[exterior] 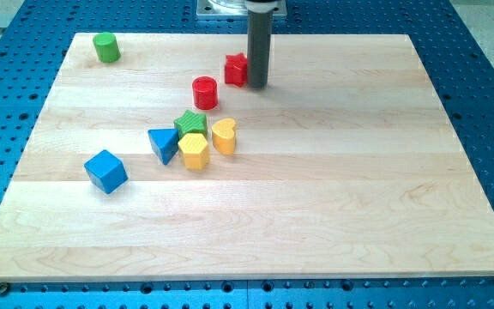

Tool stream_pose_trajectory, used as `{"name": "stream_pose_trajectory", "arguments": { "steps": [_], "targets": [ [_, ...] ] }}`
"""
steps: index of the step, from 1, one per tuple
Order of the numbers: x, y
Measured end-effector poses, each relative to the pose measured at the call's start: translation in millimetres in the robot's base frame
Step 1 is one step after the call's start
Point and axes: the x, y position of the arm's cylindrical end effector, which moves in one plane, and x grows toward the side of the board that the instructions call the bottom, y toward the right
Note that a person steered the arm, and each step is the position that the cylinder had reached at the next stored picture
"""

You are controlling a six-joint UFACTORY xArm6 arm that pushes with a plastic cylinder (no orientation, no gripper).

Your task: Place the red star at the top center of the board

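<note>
Red star (235, 69) sat near the frame's top center on the wooden board (333, 197), touching the left side of our tip (257, 86); we carried no claw, only that rod. Lower left clustered the blue cube (105, 171), blue triangle (163, 143), yellow hexagon (194, 151), yellow heart (224, 136), green star (190, 123) and red cylinder (205, 92).

The red star (235, 69) lies flat near the tabletop's (333, 189) top edge, around its centre, its right side partly hidden.
</note>
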Motion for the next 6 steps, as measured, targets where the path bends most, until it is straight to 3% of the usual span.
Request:
{"name": "stream_pose_trajectory", "arguments": {
  "steps": [1,2,4,5,6],
  "targets": [
    [51.5,-2.9],
    [29.0,-61.3],
    [-36.0,-35.2],
    [8.4,-44.8],
    [-1.6,-7.7]
  ]
}}
